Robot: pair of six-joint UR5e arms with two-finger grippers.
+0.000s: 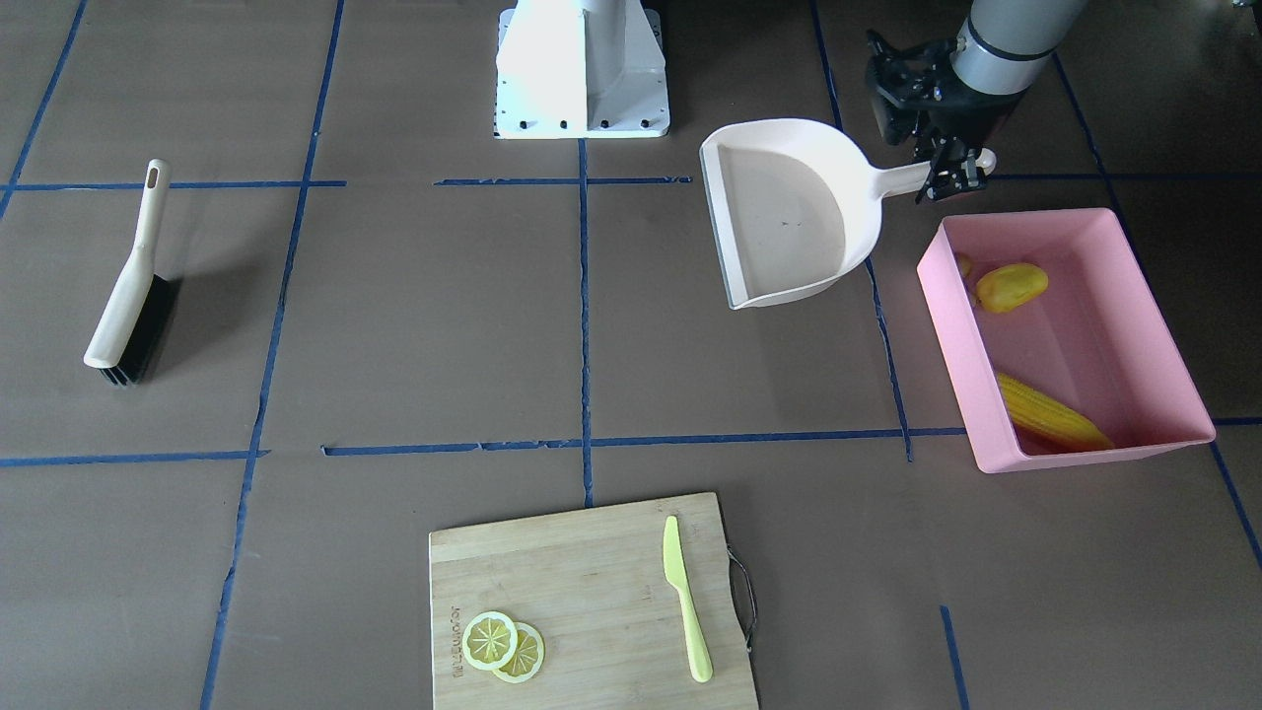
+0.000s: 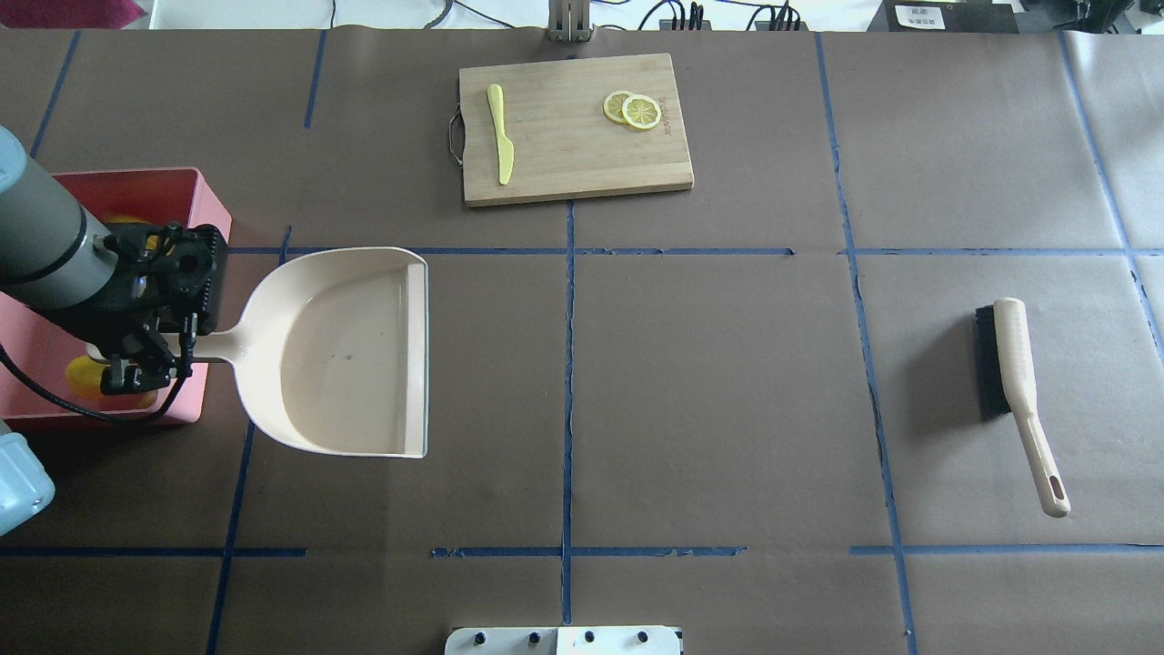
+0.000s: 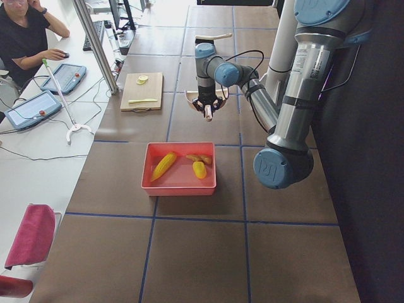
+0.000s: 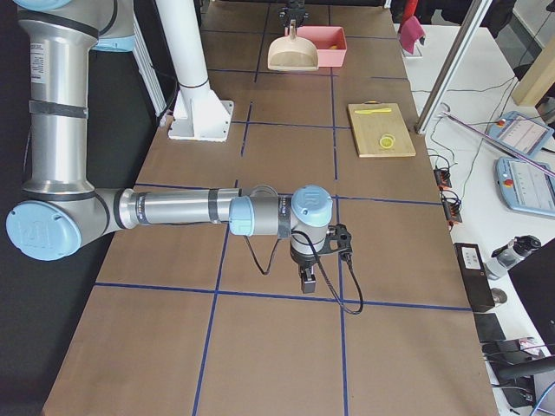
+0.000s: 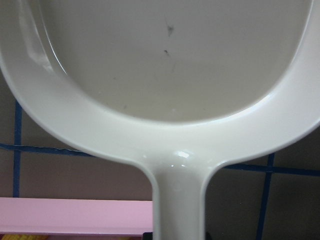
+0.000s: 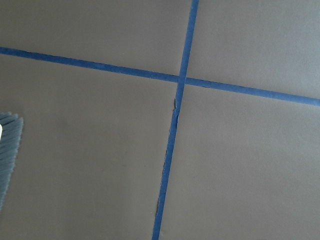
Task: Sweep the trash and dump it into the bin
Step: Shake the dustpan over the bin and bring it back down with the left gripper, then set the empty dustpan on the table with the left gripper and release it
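The pink bin (image 1: 1163, 325) stands at the table's end on my left side. In it lie the corn cob (image 1: 1050, 416), the potato-like lump (image 1: 1011, 286) and the ginger root (image 3: 199, 158), which the bin wall half hides in the front-facing view. My left gripper (image 1: 951, 166) is shut on the handle of the cream-white dustpan (image 1: 789, 212), just beside the bin's near wall. The pan (image 2: 350, 355) is empty and level, mouth toward the table's middle. My right gripper (image 4: 308, 282) shows only in the exterior right view, low over bare table; I cannot tell its state.
The hand brush (image 2: 1018, 382) lies on the table on my right side. A wooden cutting board (image 2: 564, 159) at the far edge carries a light green knife (image 2: 500, 146) and two lemon slices (image 2: 634, 110). The robot base (image 1: 582, 69) stands at the near edge.
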